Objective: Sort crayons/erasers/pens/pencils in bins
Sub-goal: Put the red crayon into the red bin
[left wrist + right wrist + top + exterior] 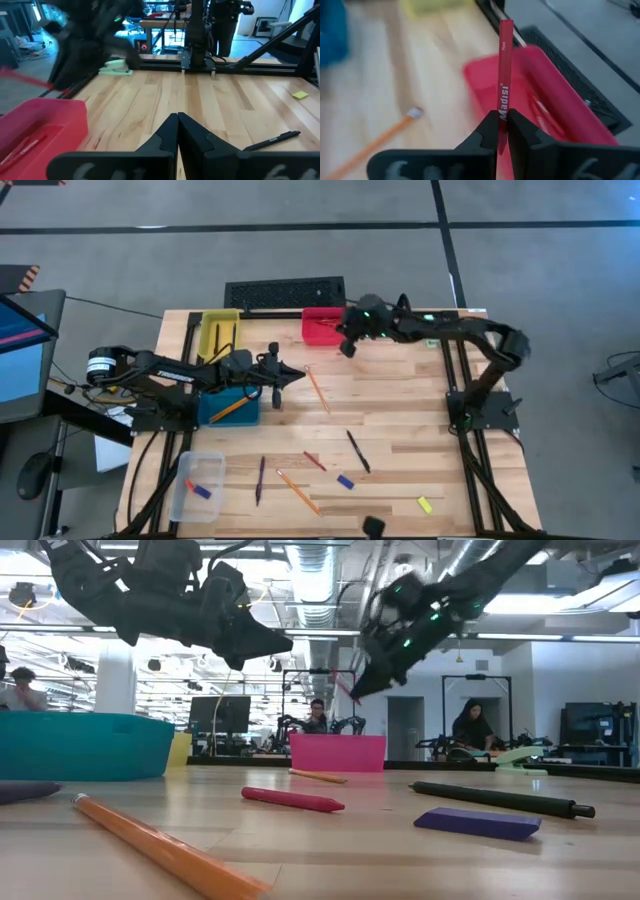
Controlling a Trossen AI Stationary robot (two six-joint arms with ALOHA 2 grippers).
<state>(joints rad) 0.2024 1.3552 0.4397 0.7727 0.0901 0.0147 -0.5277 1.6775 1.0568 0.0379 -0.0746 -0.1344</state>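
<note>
My right gripper [347, 348] [503, 120] is shut on a red crayon [504, 60], up in the air by the red bin [322, 326] [550, 100] at the far middle. My left gripper [292, 376] [177, 121] is shut and empty, above the table between the teal bin [228, 406] and a pencil [318, 390]. The yellow bin [220, 332] stands far left and the clear bin [197, 485] near left, with erasers in it. Loose on the near half lie a dark pen [357, 450], a crayon [314, 461], a purple pen [260, 478] and another pencil [297, 490]. My right gripper pinches the red crayon near its one end [503, 102] between its two fingertips. The crayon lies across the fingers and sticks out past them. The fingers slant down from the table's right side. The crayon is lifted clear, over the red bin's edge [346, 690].
A blue eraser [345, 481] and a yellow eraser [424, 504] lie near the front. A small black object [373, 526] sits at the front edge. A black keyboard [285, 292] lies behind the bins. The red bin holds several crayons [25, 146].
</note>
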